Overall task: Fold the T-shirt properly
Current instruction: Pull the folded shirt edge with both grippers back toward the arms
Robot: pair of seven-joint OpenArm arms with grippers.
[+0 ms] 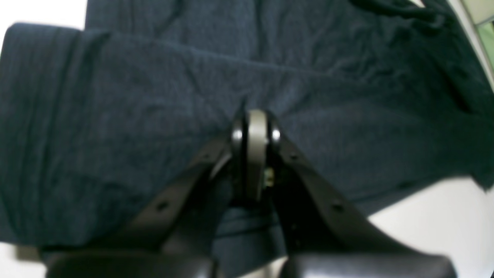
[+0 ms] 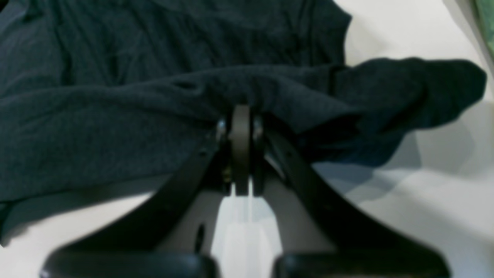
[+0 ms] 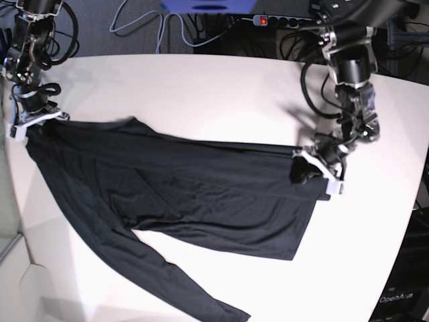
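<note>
White and broad, the surface (image 3: pixel 201 80) carries the black T-shirt (image 3: pixel 201 194), which lies stretched in a long band from the far left of the base view to its right side. One long sleeve (image 3: pixel 161 275) trails away toward the lower edge of that view, lying flat on the white top. Behind the surface, a power strip (image 3: pixel 271 21) with a lit red switch and a tangle of cables (image 3: pixel 144 23) sit on the dark floor.

At the left of the base view, the right gripper (image 3: pixel 30 121) holds the end of the shirt near the surface's edge. Seen from the right wrist, its jaws are closed on a raised fold of the fabric (image 2: pixel 270 88), with a loose bunch of cloth hanging off to the side above the white top. At the right of the base view, the left gripper (image 3: pixel 315 164) clamps the other end of the garment, where the cloth bunches into a small dark lump. From the left wrist, its jaws are pressed together on a ridge of the shirt (image 1: pixel 154 96), and creases fan out from the pinch. Between the two grips the fabric shows long lengthwise folds.
</note>
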